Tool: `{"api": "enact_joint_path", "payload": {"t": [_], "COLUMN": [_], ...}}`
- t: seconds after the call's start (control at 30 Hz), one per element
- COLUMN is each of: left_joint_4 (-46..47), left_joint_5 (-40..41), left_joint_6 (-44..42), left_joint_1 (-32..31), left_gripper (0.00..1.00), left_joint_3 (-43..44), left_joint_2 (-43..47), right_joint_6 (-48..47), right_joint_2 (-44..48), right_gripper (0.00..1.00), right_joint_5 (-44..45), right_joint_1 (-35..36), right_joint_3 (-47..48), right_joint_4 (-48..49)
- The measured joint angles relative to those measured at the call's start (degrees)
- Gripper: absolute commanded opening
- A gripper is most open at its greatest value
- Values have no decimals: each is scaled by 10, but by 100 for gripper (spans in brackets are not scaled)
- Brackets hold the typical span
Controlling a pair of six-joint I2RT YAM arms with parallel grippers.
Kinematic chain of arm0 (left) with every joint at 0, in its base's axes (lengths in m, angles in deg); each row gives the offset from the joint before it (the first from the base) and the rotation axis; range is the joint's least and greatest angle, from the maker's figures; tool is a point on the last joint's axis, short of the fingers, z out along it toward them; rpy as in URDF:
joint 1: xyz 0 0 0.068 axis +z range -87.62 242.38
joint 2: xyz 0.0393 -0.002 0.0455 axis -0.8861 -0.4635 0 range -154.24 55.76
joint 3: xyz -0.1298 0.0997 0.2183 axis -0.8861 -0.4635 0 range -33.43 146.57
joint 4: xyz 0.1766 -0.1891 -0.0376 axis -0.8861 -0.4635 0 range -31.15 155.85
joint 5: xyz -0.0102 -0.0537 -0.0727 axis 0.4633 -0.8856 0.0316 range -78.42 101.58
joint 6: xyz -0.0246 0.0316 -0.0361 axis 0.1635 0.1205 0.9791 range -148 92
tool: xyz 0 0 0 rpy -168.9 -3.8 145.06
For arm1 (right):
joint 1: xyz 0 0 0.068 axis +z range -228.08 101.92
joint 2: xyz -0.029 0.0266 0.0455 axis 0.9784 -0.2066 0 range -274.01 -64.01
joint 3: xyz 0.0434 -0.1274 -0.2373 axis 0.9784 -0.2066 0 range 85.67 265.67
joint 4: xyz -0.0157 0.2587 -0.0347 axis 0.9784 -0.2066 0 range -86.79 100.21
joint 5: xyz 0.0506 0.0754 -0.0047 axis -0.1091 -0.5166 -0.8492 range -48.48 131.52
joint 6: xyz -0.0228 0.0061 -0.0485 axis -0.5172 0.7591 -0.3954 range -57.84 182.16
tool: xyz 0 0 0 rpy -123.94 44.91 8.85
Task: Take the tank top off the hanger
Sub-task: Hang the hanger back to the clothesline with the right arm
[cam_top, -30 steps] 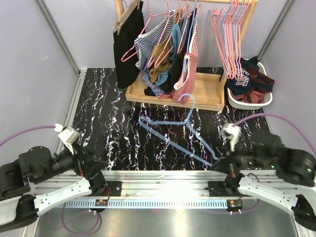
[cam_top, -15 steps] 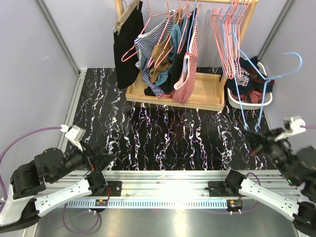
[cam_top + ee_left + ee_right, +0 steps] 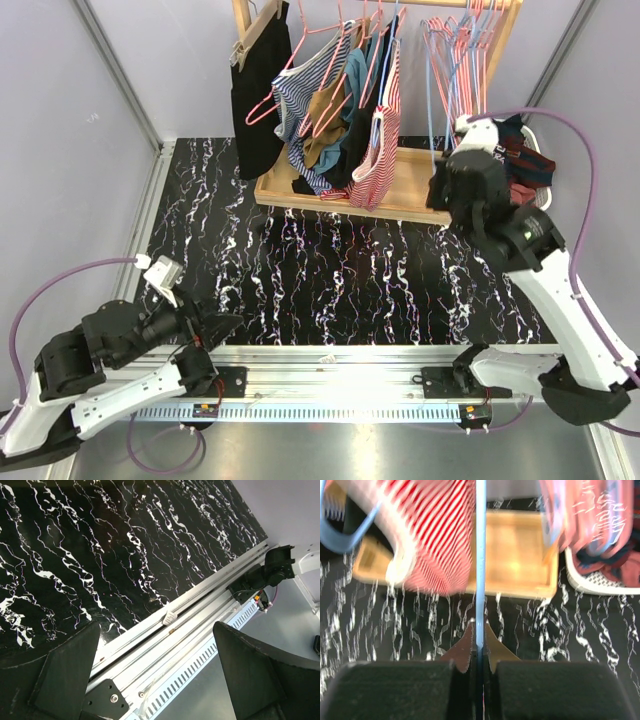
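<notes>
My right gripper (image 3: 441,192) is raised by the right end of the rack and is shut on the wire of an empty blue hanger (image 3: 430,95). In the right wrist view the blue wire (image 3: 480,555) runs straight up from between the closed fingers of the gripper (image 3: 480,645). A red-striped tank top (image 3: 378,150) hangs on the rack, left of the blue hanger, and also shows in the right wrist view (image 3: 435,540). My left gripper (image 3: 215,325) is open and empty, well above the table near the front rail (image 3: 160,675).
More garments hang on pink hangers (image 3: 320,95) above a wooden tray (image 3: 420,190). Several empty pink hangers (image 3: 465,70) hang at the rack's right end. A white basket (image 3: 480,208) with clothes stands at the far right. The black marble mat (image 3: 330,270) lies in front.
My right arm has swung up from the front right edge to the rack, carrying the blue hanger off the mat. My left arm has shifted slightly.
</notes>
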Motion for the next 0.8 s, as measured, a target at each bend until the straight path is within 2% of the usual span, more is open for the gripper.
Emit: {"api": "enact_joint_path", "payload": {"t": [0.07, 0.37, 0.63, 0.8], "left_joint_4": [3, 12, 21, 31], "left_joint_5": [-2, -6, -20, -23], "left_joint_6": [0, 7, 16, 17], "left_joint_1": [0, 0, 0, 0], "left_gripper": [99, 99, 99, 99], "left_joint_3": [-2, -19, -41, -43], "left_joint_2": [9, 56, 60, 63], "right_joint_6": [-4, -16, -16, -16], "right_joint_2": [-21, -156, -299, -315], "right_gripper": [0, 0, 0, 0], "right_joint_5": [-30, -186, -265, -283], "right_joint_1": [-48, -163, -213, -217], "right_joint_3": [26, 152, 306, 306], "right_joint_4": [15, 34, 1, -18]}}
